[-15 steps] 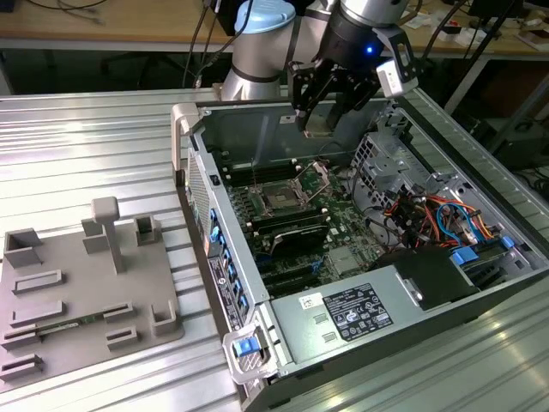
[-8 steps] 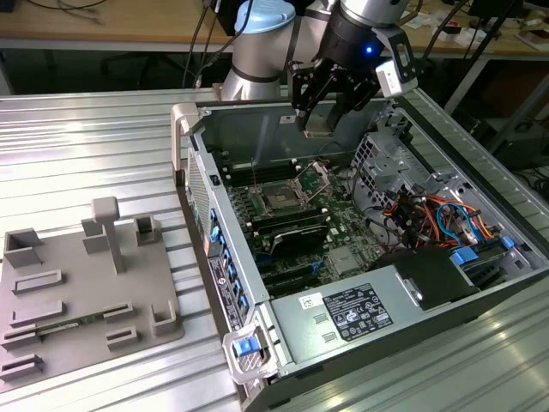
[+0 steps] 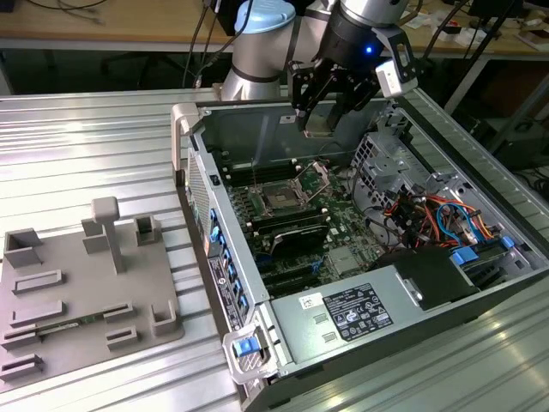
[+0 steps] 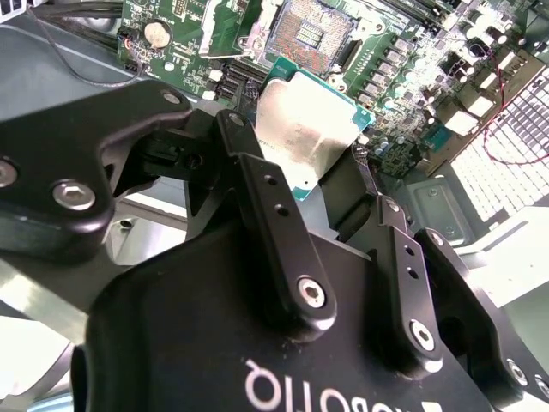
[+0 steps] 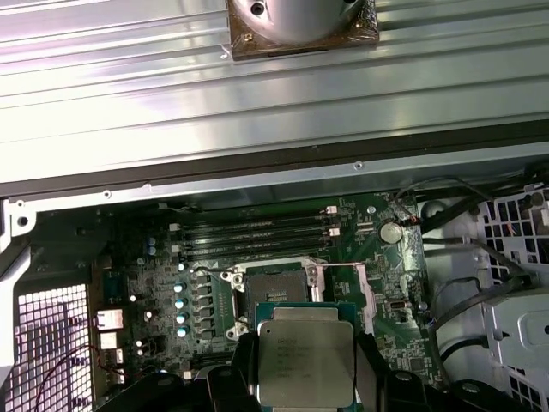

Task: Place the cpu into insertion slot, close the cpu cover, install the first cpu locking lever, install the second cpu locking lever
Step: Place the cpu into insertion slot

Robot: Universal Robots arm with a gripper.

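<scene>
My gripper [image 3: 319,113] hangs above the open computer case, shut on the cpu [image 3: 318,121], a flat square chip with a silver top and green edge. In both wrist views the cpu [image 4: 302,127] [image 5: 304,360] sits between the black fingers [image 4: 268,202]. The insertion slot [image 3: 280,196] [image 5: 270,289] [image 4: 310,29] lies below on the green motherboard, dark and uncovered. The cpu cover [image 3: 316,177] [image 5: 341,294] stands swung open beside the slot, on the side toward the exterior view's right.
Long black memory slots [image 5: 257,238] run beside the socket. A grey power supply box with a white label [image 3: 360,313] fills the case's near end. Coloured cables and a drive cage [image 3: 433,215] sit at the exterior view's right. A grey parts fixture [image 3: 86,292] lies at its left.
</scene>
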